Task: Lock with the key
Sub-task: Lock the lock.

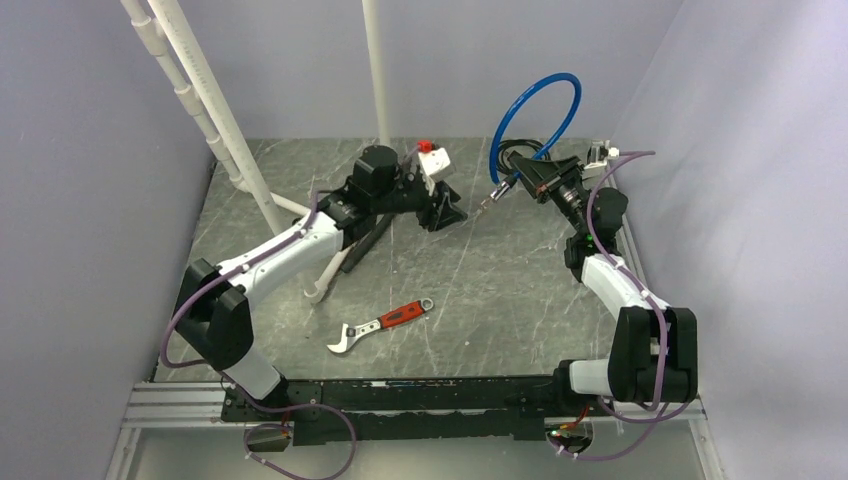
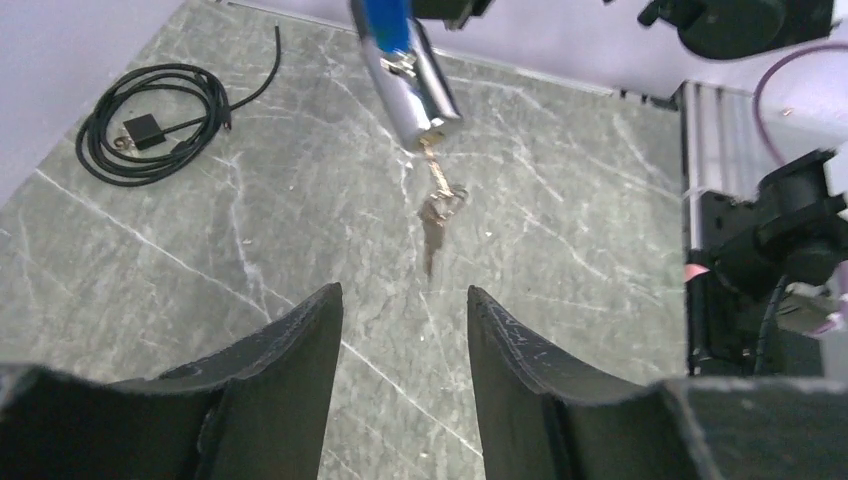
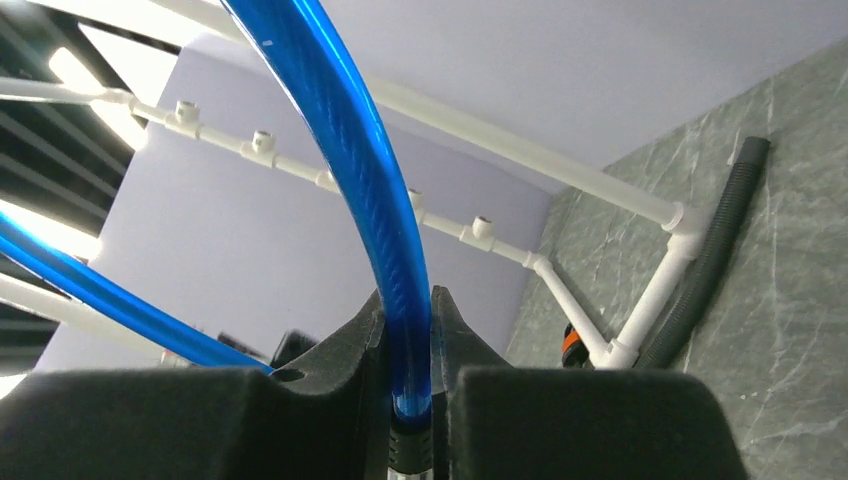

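A blue cable lock point(image 1: 540, 110) is held up at the back right, its loop standing in the air. My right gripper point(image 1: 535, 178) is shut on the cable point(image 3: 370, 180) where it enters the lock's end; the jaws point(image 3: 408, 300) pinch it tightly. The silver lock cylinder point(image 2: 415, 85) points down-left, and a key point(image 2: 435, 215) on a small ring hangs from its tip above the table. My left gripper point(image 2: 405, 295) is open and empty, facing the key from a short distance, its fingers apart. In the top view the left gripper point(image 1: 445, 210) sits left of the cylinder point(image 1: 497, 190).
A red-handled wrench point(image 1: 380, 323) lies at the table's middle front. A white pipe frame point(image 1: 215, 110) and a black ribbed hose point(image 3: 715, 240) stand at the back left. A white box with a red button point(image 1: 432, 160) is behind the left gripper. A coiled black cable point(image 2: 150, 125) lies at the back right.
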You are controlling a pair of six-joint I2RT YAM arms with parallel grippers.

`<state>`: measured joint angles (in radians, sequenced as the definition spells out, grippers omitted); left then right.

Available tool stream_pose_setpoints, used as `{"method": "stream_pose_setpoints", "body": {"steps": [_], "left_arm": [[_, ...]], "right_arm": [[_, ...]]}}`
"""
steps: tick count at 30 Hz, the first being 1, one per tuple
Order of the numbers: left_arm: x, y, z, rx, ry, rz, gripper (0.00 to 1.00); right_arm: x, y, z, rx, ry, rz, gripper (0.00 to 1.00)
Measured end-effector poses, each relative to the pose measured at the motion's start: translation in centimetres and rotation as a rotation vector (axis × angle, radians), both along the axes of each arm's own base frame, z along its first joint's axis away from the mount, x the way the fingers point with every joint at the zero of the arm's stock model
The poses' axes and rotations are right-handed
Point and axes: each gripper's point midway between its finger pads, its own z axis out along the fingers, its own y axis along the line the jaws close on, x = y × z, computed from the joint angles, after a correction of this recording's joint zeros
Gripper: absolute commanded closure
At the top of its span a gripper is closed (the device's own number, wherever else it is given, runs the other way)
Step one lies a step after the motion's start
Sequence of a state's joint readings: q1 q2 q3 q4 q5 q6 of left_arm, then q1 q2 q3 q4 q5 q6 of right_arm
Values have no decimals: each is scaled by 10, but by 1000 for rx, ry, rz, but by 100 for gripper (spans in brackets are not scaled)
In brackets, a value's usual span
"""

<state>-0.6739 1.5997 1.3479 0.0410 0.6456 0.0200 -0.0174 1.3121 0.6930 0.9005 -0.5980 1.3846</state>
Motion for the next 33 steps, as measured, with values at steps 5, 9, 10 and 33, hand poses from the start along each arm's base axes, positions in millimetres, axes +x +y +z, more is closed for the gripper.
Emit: {"method": "stream_pose_setpoints", "body": {"steps": [5, 9, 10, 33], "left_arm": [[-11, -15, -17, 56, -114, 29, 46], [-12, -28, -18, 72, -227, 76, 46], [-12, -29, -17, 72, -245, 86, 47], [0, -33, -6, 51, -399, 192, 55]], "right_arm": [[7, -5, -5, 18, 41, -23, 100], [10, -5, -12, 23, 73, -24, 100], [11, -5, -13, 25, 79, -24, 100], [14, -5, -21, 39, 127, -33, 100]]}}
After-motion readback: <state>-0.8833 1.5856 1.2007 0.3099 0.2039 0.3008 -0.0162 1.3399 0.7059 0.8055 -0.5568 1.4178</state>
